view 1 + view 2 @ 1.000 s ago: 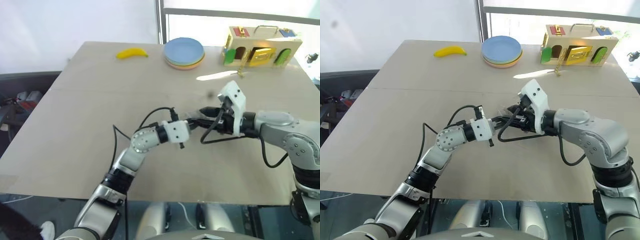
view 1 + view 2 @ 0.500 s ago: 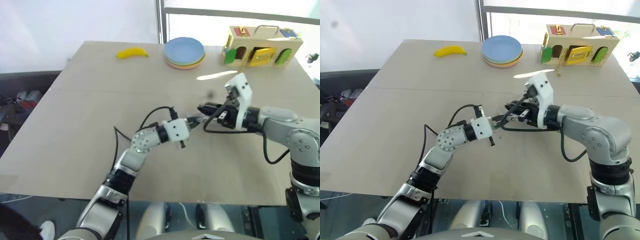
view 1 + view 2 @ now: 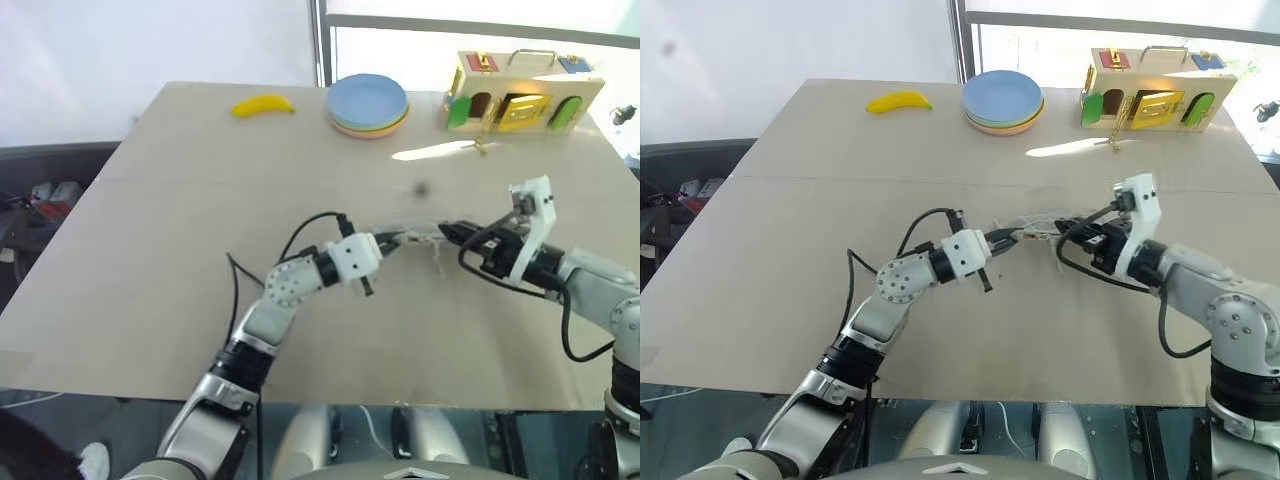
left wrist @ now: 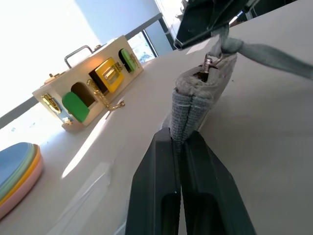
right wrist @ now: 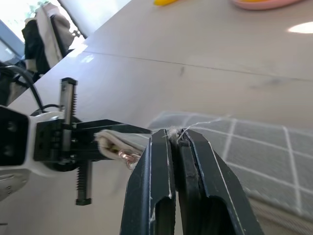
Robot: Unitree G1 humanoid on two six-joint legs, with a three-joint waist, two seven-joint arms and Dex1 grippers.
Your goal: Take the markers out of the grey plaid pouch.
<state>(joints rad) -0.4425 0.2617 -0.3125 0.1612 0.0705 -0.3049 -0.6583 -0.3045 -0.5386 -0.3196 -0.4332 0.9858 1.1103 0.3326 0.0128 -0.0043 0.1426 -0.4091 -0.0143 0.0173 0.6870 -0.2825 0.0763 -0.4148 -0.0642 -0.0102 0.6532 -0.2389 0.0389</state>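
The grey plaid pouch (image 4: 195,105) is pinched at one end by the left gripper (image 4: 179,147) as an anchor, while its other fabric edge is clamped by the right gripper (image 5: 177,142), probably for opening.

Tan wooden table (image 3: 150,250) – white wall (image 3: 150,40) behind – bright window (image 3: 480,20).

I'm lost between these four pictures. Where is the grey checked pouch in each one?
Left eye view: grey plaid pouch mid-table, stretched between both arms.
Right eye view: same spot.
Left wrist view: its end pinched at centre.
Right wrist view: grid fabric at lower right.
Shared landmark: the wooden latch box, also in the left wrist view.
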